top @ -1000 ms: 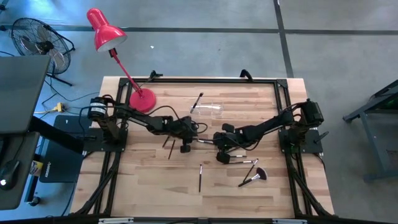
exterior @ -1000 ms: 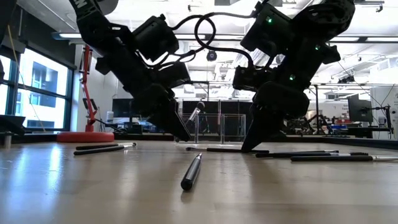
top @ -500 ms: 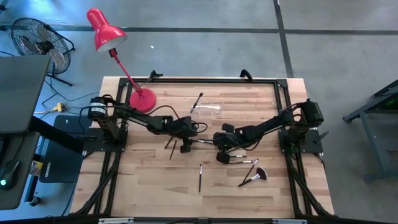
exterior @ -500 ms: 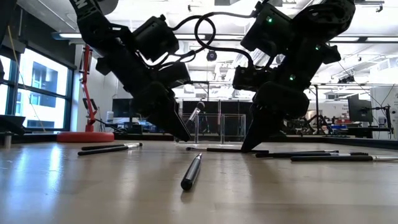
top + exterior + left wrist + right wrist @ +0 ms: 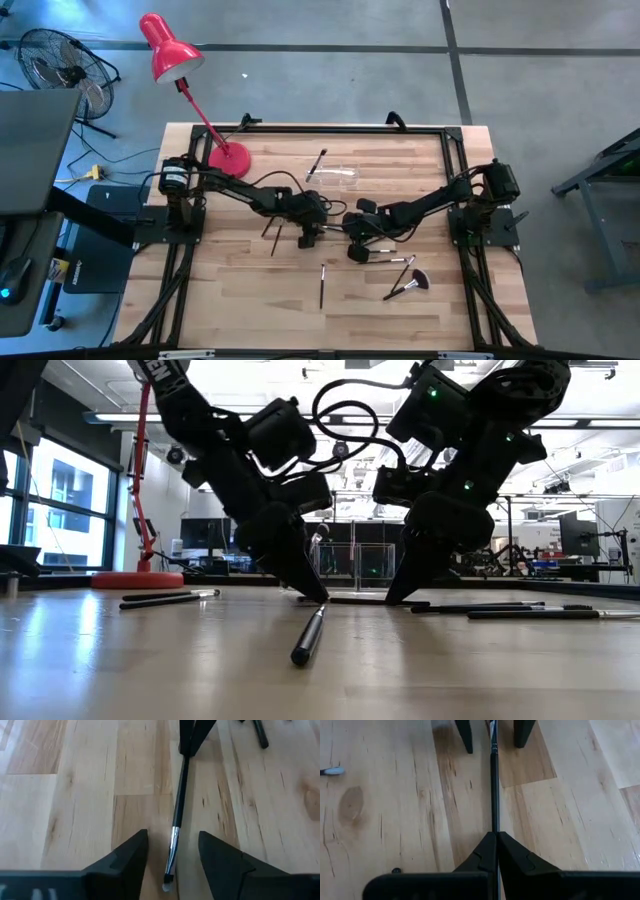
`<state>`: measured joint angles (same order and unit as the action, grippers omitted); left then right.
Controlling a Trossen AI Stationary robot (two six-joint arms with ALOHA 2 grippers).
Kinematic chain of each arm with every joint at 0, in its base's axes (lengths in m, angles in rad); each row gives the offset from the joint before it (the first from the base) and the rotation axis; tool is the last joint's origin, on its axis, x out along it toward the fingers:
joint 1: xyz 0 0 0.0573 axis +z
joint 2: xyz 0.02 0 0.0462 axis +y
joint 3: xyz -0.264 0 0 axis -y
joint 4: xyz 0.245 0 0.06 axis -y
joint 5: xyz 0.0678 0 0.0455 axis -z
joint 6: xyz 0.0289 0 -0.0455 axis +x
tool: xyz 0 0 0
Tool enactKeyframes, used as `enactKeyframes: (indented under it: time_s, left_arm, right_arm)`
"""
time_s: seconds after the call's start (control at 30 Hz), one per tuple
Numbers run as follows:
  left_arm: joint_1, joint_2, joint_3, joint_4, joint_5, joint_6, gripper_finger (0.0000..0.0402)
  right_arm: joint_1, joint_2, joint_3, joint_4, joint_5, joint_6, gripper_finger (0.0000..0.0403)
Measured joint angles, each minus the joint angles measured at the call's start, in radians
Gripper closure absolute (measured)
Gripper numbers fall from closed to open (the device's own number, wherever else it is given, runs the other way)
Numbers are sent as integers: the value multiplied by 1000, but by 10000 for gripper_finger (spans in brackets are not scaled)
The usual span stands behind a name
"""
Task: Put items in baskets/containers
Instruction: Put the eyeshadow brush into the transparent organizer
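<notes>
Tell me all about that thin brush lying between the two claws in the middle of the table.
The brush is thin, with a long dark handle, a silvery ferrule and a small pale tip. It lies flat on the wooden table. The right claw is shut on its handle end. The left claw stands open astride its tip end, fingers on either side, not visibly touching it.

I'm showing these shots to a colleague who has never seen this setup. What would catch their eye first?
Probably the two dark arms meeting at the table's middle over one thin makeup brush: the right end effector is shut on one end, while the left end effector stands open astride the other end. Next, the bright red desk lamp leaning over the table's far left corner, and the loose brushes near the right arm, one fan brush among them.
</notes>
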<state>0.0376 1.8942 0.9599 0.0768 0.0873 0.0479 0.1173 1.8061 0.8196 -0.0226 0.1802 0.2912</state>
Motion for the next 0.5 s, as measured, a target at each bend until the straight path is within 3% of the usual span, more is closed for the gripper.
enactKeyframes:
  time_s: [0.3,0.5]
  left_arm:
    - [0,0,22,-118,4,26,330]
    - [-13,0,22,-164,-6,20,355]
  right_arm:
    - [0,0,0,1,3,0,400]
    - [0,0,0,6,5,5,395]
